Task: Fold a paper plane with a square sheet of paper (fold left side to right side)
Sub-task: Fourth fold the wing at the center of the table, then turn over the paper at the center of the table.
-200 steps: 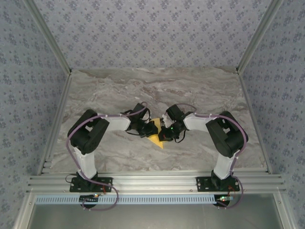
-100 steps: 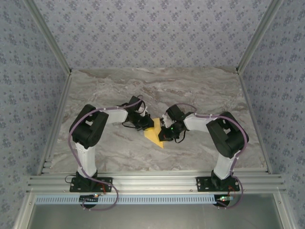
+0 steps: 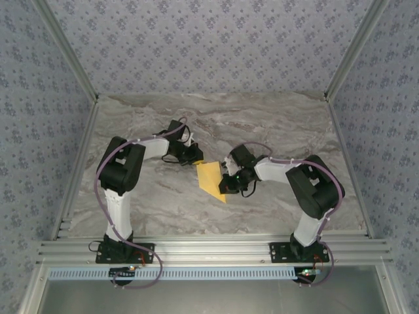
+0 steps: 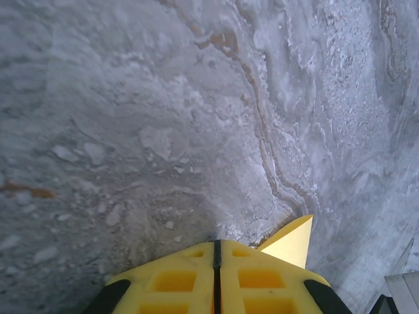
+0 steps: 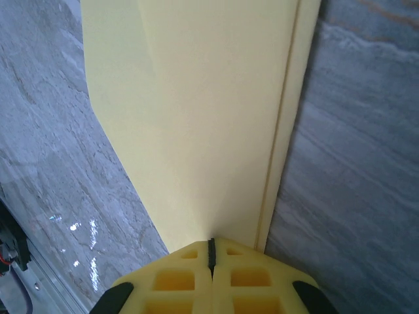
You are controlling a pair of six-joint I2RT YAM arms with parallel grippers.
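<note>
Creasing the folded yellow sheet (image 3: 211, 178): my right claw (image 5: 211, 245), shut, presses it; my left claw (image 4: 217, 245), shut, sits beside its corner. Likely next: open both claws.

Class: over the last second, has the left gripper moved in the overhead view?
Yes. The left gripper moved left and toward the far edge of the table.

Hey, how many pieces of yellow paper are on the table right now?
1. The yellow paper, partly folded, lies in the middle of the table, with the right gripper, shut, at its edge. A second sheet underneath could be hidden.
</note>
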